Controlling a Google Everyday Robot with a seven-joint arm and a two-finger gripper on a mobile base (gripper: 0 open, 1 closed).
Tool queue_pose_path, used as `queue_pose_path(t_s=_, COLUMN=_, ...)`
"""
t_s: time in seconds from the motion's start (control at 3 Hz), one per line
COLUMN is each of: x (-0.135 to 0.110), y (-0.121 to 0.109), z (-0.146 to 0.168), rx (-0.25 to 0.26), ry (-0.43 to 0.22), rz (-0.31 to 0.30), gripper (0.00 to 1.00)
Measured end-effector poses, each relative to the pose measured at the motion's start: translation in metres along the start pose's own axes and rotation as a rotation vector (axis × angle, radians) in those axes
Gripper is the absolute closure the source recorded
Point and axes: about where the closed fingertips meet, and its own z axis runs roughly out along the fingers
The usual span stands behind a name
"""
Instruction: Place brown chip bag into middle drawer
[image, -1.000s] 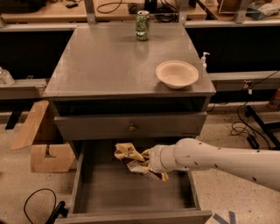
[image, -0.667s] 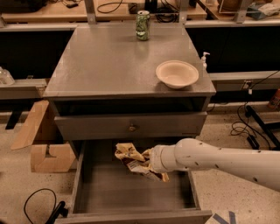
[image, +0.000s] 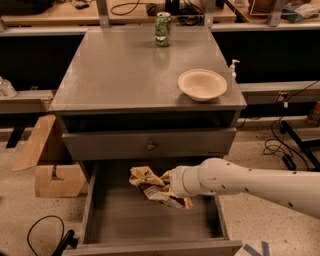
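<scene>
The brown chip bag (image: 146, 179), crumpled tan foil with dark patches and a white label, sits at the end of my white arm. My gripper (image: 166, 190) reaches in from the right and is opening at the bag's right side; the bag largely hides the fingers. The bag is over the back middle of the open middle drawer (image: 150, 225), a wide grey tray pulled out at the bottom of the cabinet. I cannot tell whether the bag touches the drawer floor.
A closed grey drawer front with a small round knob (image: 150, 146) is just above the bag. On the cabinet top stand a cream bowl (image: 202, 84) and a green can (image: 162, 29). A cardboard box (image: 50, 170) lies on the floor at left, cables (image: 280, 145) at right.
</scene>
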Motion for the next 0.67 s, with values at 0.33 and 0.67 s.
queue_pose_path(t_s=0.33, x=-0.0008, y=0.0006, z=0.0009, rx=-0.002, ry=-0.001, rz=-0.001, gripper=0.12)
queue_pose_path(t_s=0.67, x=-0.0014, y=0.0012, z=0.0016, rx=-0.004, ry=-0.002, rz=-0.001, gripper=0.0)
